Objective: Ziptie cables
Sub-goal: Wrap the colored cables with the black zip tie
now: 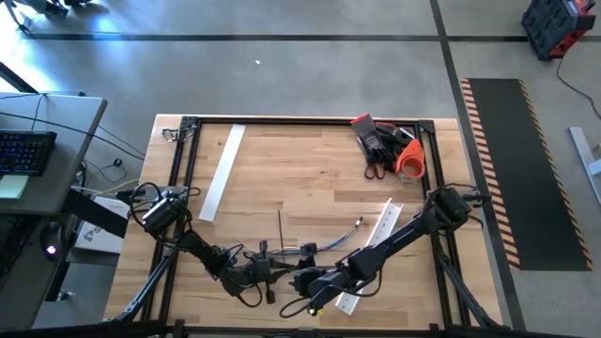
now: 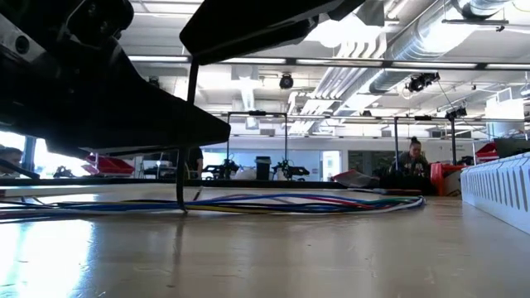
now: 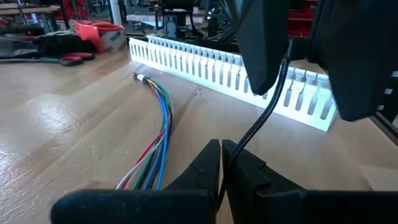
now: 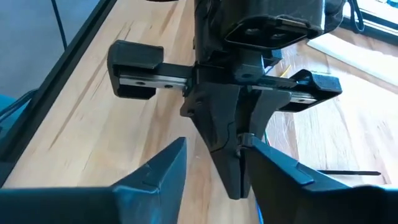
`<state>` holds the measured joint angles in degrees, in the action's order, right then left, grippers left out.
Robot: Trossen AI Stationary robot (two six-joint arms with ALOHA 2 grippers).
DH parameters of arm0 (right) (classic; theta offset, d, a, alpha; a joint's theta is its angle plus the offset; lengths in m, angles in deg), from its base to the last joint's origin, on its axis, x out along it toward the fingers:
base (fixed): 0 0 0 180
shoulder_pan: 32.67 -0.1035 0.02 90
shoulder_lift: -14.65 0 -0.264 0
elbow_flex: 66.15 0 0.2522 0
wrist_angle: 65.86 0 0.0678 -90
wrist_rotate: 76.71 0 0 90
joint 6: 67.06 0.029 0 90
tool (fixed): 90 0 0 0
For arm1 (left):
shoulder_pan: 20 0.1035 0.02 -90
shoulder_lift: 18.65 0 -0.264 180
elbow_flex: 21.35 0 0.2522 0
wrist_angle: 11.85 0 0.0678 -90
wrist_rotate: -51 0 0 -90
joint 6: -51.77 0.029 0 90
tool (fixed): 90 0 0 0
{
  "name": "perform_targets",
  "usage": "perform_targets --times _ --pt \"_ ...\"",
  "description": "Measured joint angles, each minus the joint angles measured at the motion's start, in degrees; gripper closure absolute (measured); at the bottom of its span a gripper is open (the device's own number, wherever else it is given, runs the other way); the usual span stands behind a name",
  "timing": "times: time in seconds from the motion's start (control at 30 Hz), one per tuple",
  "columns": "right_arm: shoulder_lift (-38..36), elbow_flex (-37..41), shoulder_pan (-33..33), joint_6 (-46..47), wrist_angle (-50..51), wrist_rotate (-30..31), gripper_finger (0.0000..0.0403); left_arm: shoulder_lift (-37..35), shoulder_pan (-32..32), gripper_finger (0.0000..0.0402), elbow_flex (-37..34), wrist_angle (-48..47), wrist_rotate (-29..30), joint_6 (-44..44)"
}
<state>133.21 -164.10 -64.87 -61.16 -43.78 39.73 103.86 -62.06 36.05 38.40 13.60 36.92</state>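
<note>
The cables (image 1: pixel 324 246) are a bunch of thin blue, green, red and white wires lying in a curve on the wooden table, also seen in the left wrist view (image 3: pixel 160 121) and the low view (image 2: pixel 315 201). My left gripper (image 1: pixel 265 272) (image 3: pixel 222 165) is near the table's near edge, shut on a thin black zip tie (image 3: pixel 261 106). My right gripper (image 1: pixel 305 282) (image 4: pixel 214 146) faces it, open, with a finger on either side of the left fingertips. I cannot tell whether the right gripper touches the tie. My left gripper pinches the black zip tie between its two fingers at a point along the strip (image 3: pixel 225 155). From there the strip runs on in a gentle bend to between the right gripper's fingers (image 3: pixel 267 50). In the low view it stands nearly upright (image 2: pixel 187 132), its lower end by the cables.
A slotted white channel strip (image 3: pixel 224 68) (image 1: pixel 378 239) lies just right of the cables, and another (image 1: pixel 223 171) lies toward the far left. A red, black and orange heap of tools (image 1: pixel 385 145) sits at the far right corner. A person (image 2: pixel 411 157) sits in the room beyond the table.
</note>
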Motion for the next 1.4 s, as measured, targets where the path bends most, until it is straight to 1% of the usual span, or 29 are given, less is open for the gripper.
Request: perform_targets --times 0.1,0.23,0.3,0.37,0.53,0.7,0.77,0.93,1.2,1.4 --pt "0.00 0.00 0.02 -1.07 -1.00 0.34 0.0304 0.00 -0.01 0.0401 0.00 -0.07 -0.02 0.00" --pt "0.00 0.00 0.00 -3.24 -4.32 1.82 0.0378 0.00 -0.01 0.0401 0.00 -0.12 -0.27 0.02" --pt "0.00 0.00 -0.17 -3.90 -4.64 4.07 0.0394 0.00 -0.02 0.0401 0.02 -0.11 -0.42 0.01" --pt "0.00 0.00 -0.17 -3.07 -4.15 5.24 0.0395 0.07 -0.03 0.0401 0.01 0.20 -0.42 0.02" --pt "0.00 0.00 -0.11 -0.93 -2.58 4.54 0.0401 0.07 -0.52 0.0389 0.02 1.51 0.29 1.08" --pt "0.00 0.00 -0.09 -0.46 -2.45 4.56 0.0402 0.07 -1.37 0.0381 0.02 6.08 2.66 5.98" --pt "0.00 0.00 -0.10 -0.35 -2.39 4.55 0.0402 0.07 -1.54 0.0383 0.07 6.82 2.78 7.86" --pt "0.00 0.00 -0.07 -0.30 -2.24 4.54 0.0402 0.07 -1.55 0.0399 0.07 6.94 2.80 8.01" --pt "0.00 0.02 -0.04 1.62 -0.71 4.32 0.0403 0.07 -2.83 0.0401 0.07 9.91 3.33 11.02" --pt "0.00 0.04 -0.04 1.76 -0.72 4.34 0.0403 0.07 -3.07 0.0401 0.11 9.53 4.32 10.69"
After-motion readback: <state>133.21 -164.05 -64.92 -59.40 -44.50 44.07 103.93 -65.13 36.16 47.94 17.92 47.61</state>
